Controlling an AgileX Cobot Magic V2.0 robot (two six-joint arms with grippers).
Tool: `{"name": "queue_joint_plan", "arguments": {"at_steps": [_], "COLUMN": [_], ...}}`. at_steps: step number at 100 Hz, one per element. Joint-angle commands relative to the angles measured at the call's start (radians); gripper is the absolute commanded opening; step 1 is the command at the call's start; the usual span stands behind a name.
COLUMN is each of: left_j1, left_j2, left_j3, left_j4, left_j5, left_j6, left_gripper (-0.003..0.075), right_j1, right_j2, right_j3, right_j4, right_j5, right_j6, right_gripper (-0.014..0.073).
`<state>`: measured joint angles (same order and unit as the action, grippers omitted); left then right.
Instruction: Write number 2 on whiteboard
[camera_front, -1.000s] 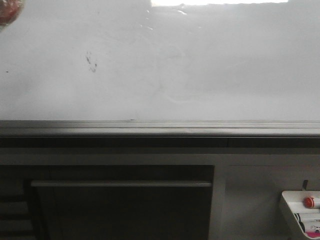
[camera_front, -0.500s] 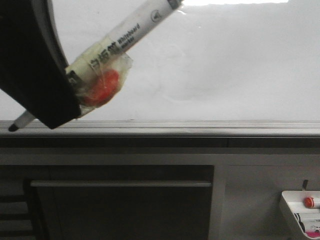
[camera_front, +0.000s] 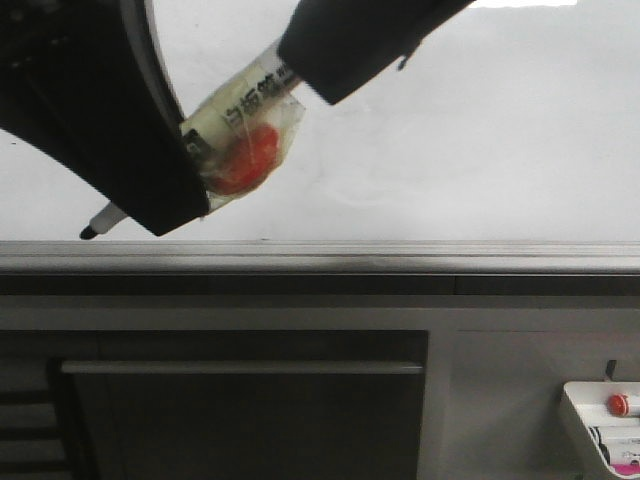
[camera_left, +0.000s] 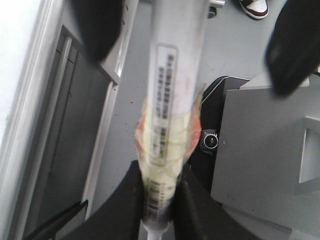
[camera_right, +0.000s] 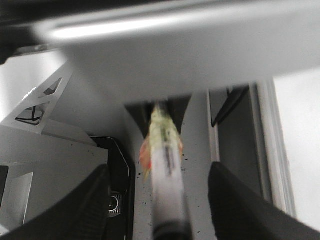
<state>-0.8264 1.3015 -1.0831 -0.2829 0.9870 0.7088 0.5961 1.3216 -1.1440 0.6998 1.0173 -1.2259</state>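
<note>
Left gripper clamps a taped marker low in front of the whiteboard.

Nearest the lens, black fingers pinch the white barrel, which is wrapped in crinkled clear tape over a red lump; its dark tip hangs just above the grey metal rail. The right gripper stands spread wide about the marker's upper end, its dark fingers clear of the barrel. Behind, the glossy board lies open rightward, with no written 2 visible. A small white tray sits lower right.
</note>
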Motion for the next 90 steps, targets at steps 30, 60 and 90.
{"name": "queue_joint_plan", "arguments": {"at_steps": [30,60,90], "left_j1": [-0.007,-0.007,-0.007], "left_j2": [-0.023,-0.023,-0.023], "left_j3": [-0.032,-0.032,-0.033], "left_j4": [-0.018,-0.018,-0.018], "left_j5": [-0.056,-0.063,-0.065], "left_j6": [0.019,0.019,0.019], "left_gripper": [-0.0018,-0.0018,-0.0018], "right_j1": [0.009,0.009,0.004], "right_j2": [0.054,0.054,0.054], "right_j3": [-0.062,-0.062,-0.062], "right_j4": [0.087,0.08,0.069], "right_j5": [-0.005,0.012,0.012], "right_j6": [-0.013,-0.013,-0.013], "right_gripper": [0.0384,0.0384,0.0384]}}
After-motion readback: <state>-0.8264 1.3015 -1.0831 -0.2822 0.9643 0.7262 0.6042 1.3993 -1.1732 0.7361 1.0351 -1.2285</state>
